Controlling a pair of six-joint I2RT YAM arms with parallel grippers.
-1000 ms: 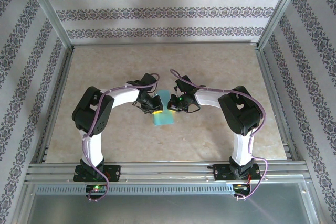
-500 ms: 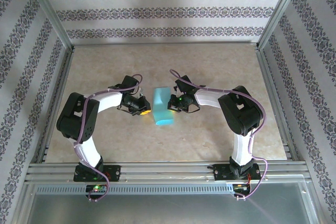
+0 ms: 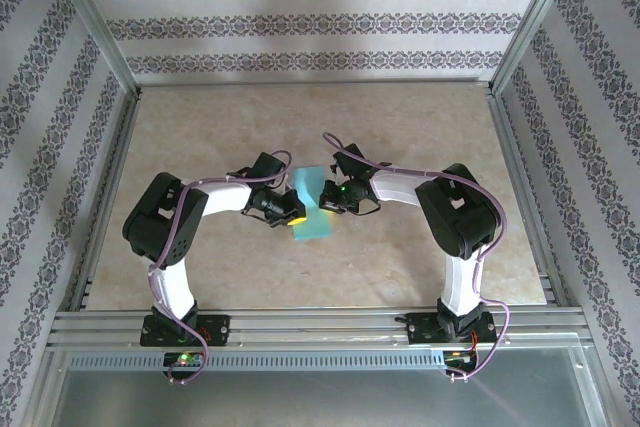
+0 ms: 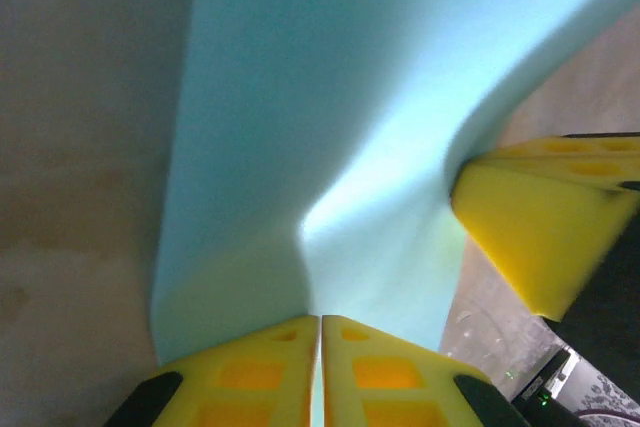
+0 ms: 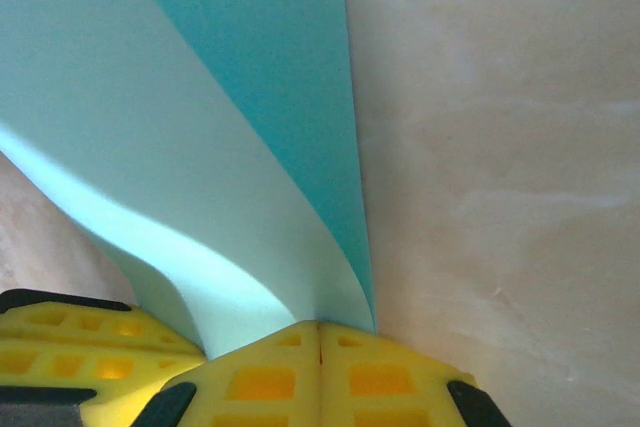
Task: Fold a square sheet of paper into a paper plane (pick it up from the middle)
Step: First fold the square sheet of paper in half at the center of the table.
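Inspecting from the near edge outward, I am finding the left gripper (image 3: pixel 291 213) and the right gripper (image 3: pixel 326 203) meeting over the middle of the table (image 3: pixel 420 127), with the light-blue paper (image 3: pixel 312 225) lying between them; its long axis is running from near to far, tilted slightly, with the near end lower and a little left of the far end; the left gripper is sitting at its left edge and the right gripper at its right edge, the right one set a little farther away from the bases; in the left wrist view I am seeing the left gripper's yellow pads (image 4: pixel 265 377) close together with a small gap, the sheet coming out from between them and bowing upward, so I am judging that jaw pair to be not yet clamped on the paper; the right gripper's yellow pad is showing at the sheet's opposite edge, touching it; in the right wrist view the right gripper's pads (image 5: pixel 385 382) are closed flat against each other with the paper rising out of the seam in a curved, doubled layer, so I am reading that side as pinching the paper; both arms are equally near, each already in contact; I am judging that the coming move is depending on two opposed pinches across the short axis, since drawing them together or rolling them would be setting a crease along the long axis; the far end is lying free on the table.
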